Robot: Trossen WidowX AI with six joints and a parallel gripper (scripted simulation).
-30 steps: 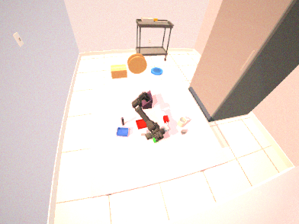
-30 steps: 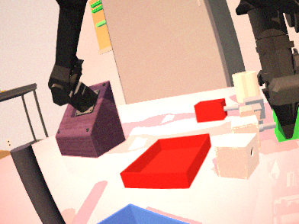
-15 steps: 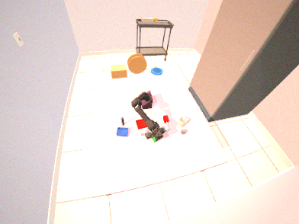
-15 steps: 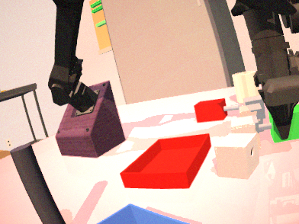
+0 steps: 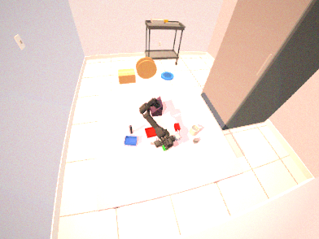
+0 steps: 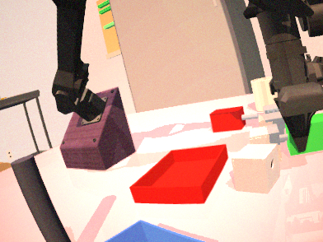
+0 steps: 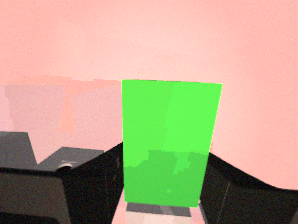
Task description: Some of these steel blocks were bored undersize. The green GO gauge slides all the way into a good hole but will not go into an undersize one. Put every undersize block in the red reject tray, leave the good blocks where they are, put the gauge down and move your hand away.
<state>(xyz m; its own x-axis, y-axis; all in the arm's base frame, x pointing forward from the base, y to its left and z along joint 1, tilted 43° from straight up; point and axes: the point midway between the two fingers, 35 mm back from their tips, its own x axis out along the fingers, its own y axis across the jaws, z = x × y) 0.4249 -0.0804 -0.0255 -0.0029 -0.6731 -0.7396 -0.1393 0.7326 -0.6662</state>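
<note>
My gripper (image 6: 302, 144) (image 7: 160, 143) beyond the red tray (image 6: 177, 174) (image 5: 150, 132), fingers pinching the green gauge (image 6: 315, 136) (image 7: 167, 142) (image 5: 164, 148).

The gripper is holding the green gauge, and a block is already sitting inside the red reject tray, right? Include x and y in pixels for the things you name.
Not quite: the exterior view shows no block in the red reject tray (image 5: 150, 132) (image 6: 177, 173). The gripper (image 6: 302, 148) (image 7: 160, 143) does hold the green gauge (image 5: 164, 148) (image 6: 315, 133) (image 7: 170, 130).

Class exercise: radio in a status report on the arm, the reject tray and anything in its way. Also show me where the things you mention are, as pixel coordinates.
Fingers (image 6: 301, 149) shut on green gauge (image 6: 317, 133) (image 7: 170, 140). Red reject tray (image 6: 177, 173) holds no block. Nothing seen blocking the tray's open top.
</note>
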